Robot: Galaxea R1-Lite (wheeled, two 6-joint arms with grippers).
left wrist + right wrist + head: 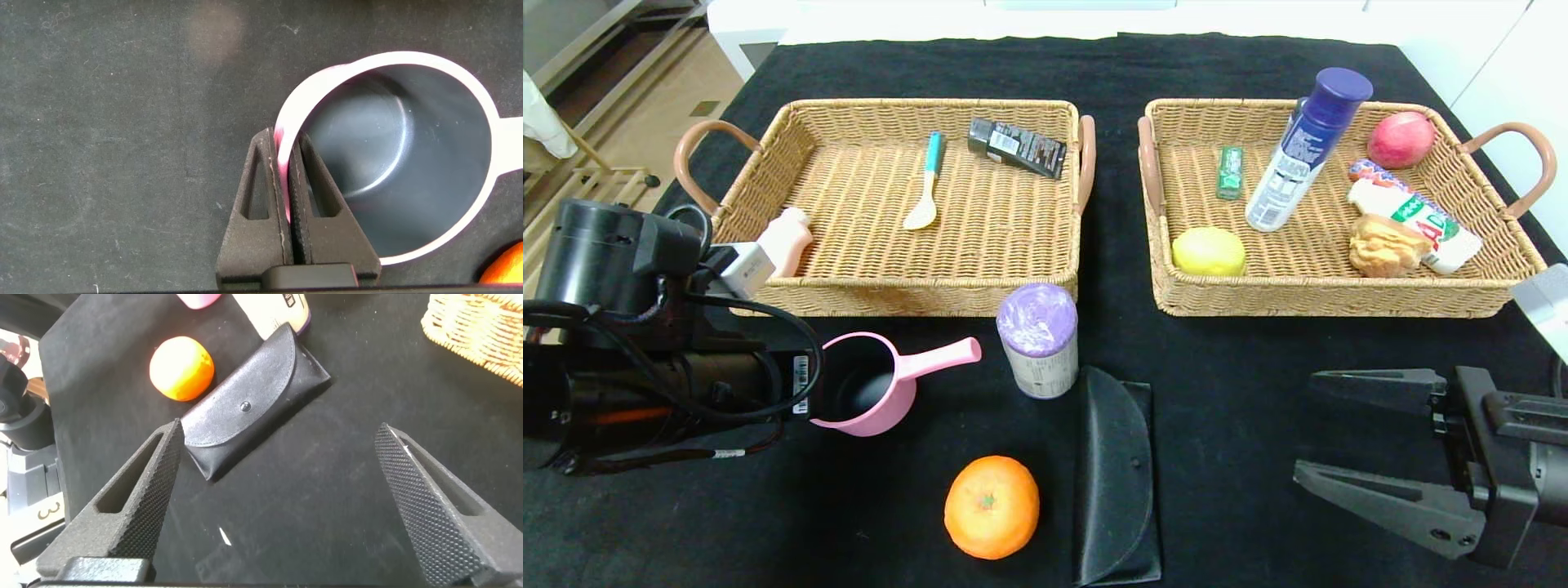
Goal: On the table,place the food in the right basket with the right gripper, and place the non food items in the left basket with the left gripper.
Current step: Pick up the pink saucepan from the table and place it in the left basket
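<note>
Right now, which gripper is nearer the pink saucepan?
Left. The left gripper is shut on the pink saucepan, clamping its rim on the side away from the handle. The right gripper hangs open, apart from it, beyond the black pouch.

The left gripper's fingertips are hidden behind the arm's bulk in the head view. The pouch's lower end is right at the frame's bottom edge. In the left wrist view the saucepan's handle is cut by the edge, and only a sliver of the orange shows. Print on the packets in the right basket is too small to read.
</note>
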